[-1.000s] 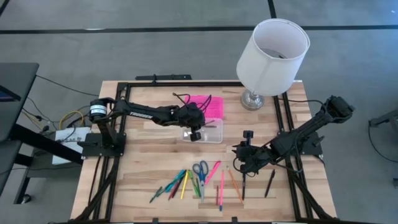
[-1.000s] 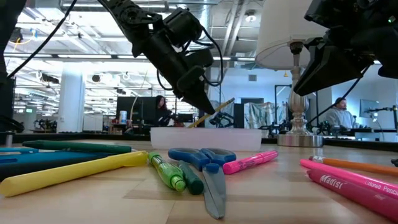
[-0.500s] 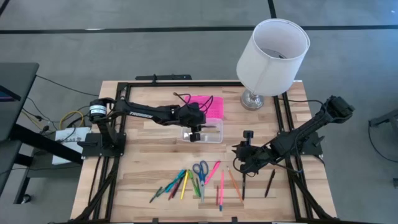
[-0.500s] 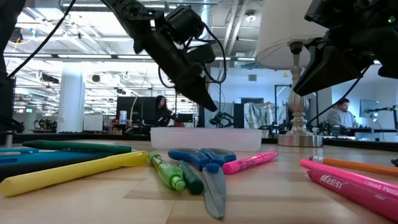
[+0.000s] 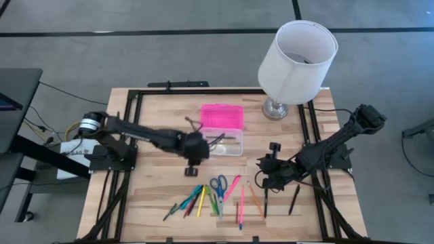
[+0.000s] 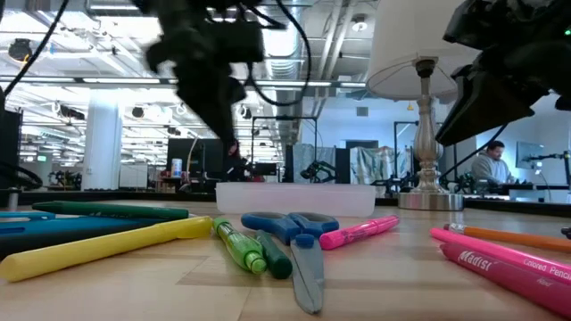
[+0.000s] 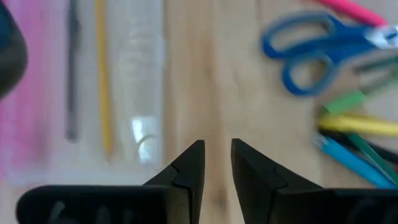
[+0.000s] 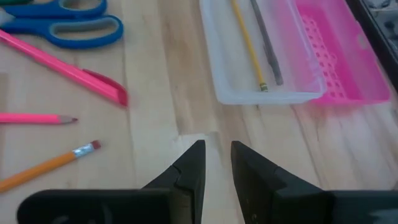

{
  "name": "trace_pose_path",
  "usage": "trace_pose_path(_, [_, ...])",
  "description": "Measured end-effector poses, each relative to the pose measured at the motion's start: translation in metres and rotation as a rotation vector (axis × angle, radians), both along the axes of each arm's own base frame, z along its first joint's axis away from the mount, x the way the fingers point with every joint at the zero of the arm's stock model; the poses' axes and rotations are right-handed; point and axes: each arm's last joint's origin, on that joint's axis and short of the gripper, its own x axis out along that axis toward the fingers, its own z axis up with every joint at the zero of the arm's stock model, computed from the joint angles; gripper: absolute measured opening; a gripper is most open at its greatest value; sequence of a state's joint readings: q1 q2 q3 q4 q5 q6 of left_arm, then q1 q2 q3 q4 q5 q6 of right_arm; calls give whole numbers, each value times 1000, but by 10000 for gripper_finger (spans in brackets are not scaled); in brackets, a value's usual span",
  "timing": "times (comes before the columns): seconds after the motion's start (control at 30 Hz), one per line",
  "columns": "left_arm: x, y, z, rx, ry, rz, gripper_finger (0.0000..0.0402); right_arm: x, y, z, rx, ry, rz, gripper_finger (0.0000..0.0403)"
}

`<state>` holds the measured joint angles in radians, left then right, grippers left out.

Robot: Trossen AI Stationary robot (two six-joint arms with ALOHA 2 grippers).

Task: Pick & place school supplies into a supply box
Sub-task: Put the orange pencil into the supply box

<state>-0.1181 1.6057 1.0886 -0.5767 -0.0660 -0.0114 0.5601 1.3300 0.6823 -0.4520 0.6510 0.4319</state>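
clear supply box [image 5: 227, 144] with pink lid [image 5: 222, 116] at table centre, yellow pencil [image 8: 249, 45] and grey pen [image 8: 267, 43] inside lengthwise, left gripper [image 5: 192, 165] at its eight o'clock, fingers slightly apart, empty, right gripper [image 5: 266, 177] at four o'clock, narrowly parted

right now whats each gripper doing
left gripper: fingers slightly apart, holding nothing, above bare table.
right gripper: fingers slightly apart, holding nothing, waiting.

Two pencils [image 8: 249, 45] (in case [image 8: 230, 93]); one scissors [image 5: 218, 184].
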Motion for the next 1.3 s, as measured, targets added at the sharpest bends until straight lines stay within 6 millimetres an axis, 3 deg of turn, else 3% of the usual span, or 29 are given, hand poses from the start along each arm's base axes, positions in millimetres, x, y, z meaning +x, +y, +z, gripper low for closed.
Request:
trace_pose_path(0.27, [-48, -49, -25, 12, -32, 72, 71, -1, 14, 3, 47, -66, 49, 70])
trace_pose_path(0.53, [-70, -81, -39, -81, -70, 150, 71, 3, 19, 1, 39, -83, 83, 70])
trace_pose_path(0.9, [-68, -105, -30, -199, -246, 211, 71, 22, 20, -28, 36, 6, 103, 70])
trace_pose_path(1.1, [-67, -117, -28, -217, -323, 203, 71, 26, 13, -27, 57, -6, 76, 70])
trace_pose_path(1.3, [-64, -133, -43, -216, -337, 185, 71, 27, 19, -26, 87, -25, 101, 70])
